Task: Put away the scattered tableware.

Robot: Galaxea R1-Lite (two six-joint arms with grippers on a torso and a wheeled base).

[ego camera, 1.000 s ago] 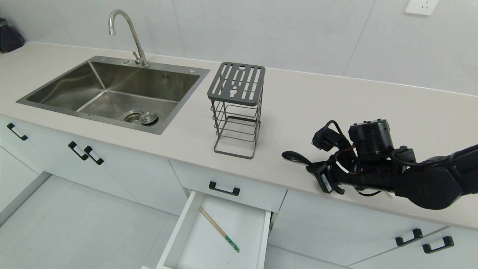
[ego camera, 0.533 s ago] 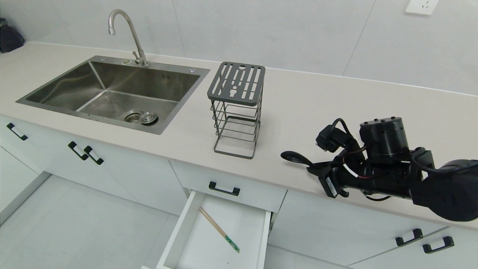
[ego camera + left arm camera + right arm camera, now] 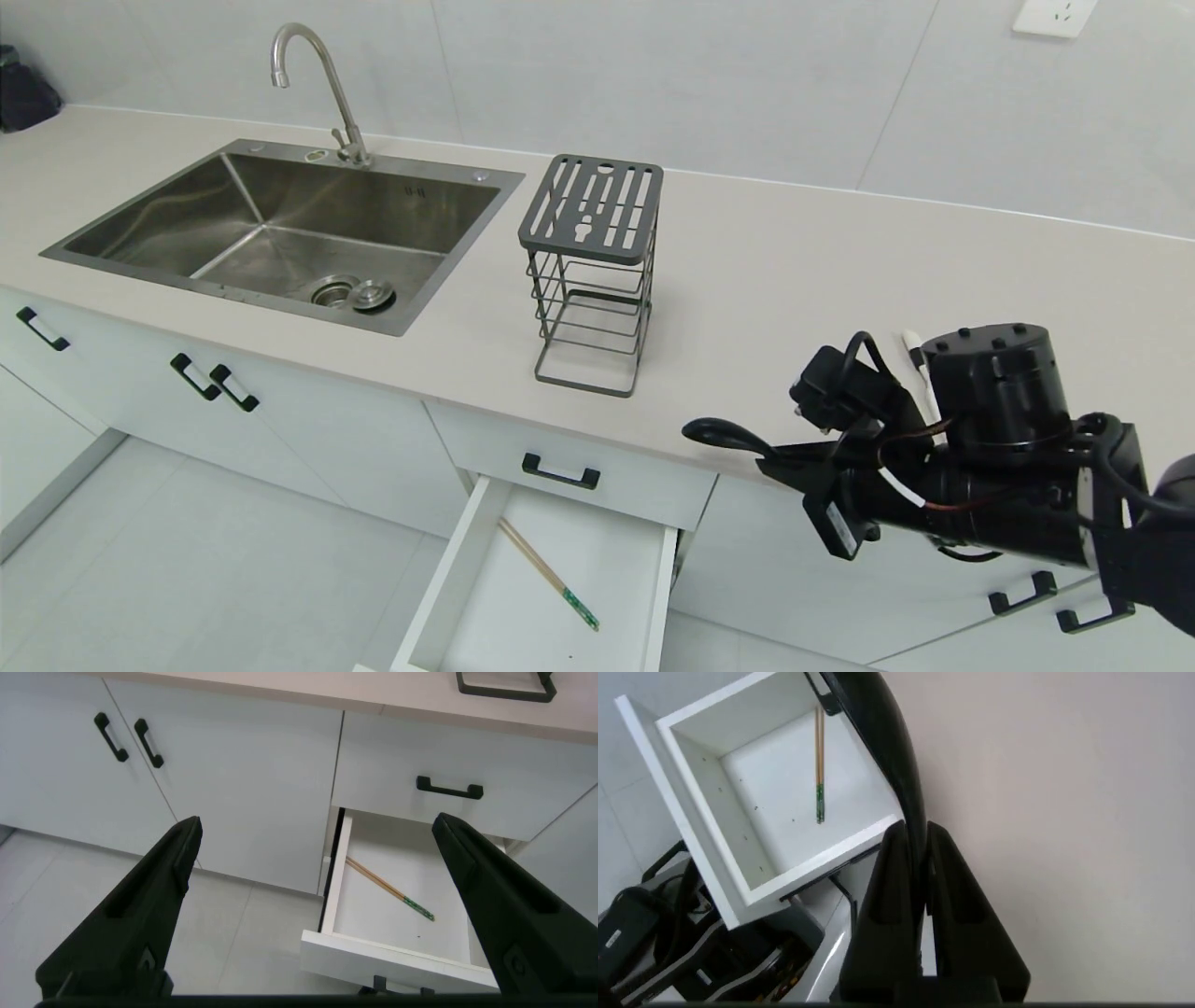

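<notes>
Drawing gripped spoon (image 3: 724,435) off countertop (image 3: 766,271)

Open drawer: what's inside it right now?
A pair of chopsticks lies diagonally on the open drawer's white floor, nothing else visible. Its back end is hidden under the cabinet front above. The black spoon is outside it, clamped in the right gripper.

Grey tiled wall (image 3: 653,75), pale countertop (image 3: 794,261), steel sink (image 3: 373,201), white cabinets (image 3: 308,439), light tiled floor (image 3: 187,579)
</notes>
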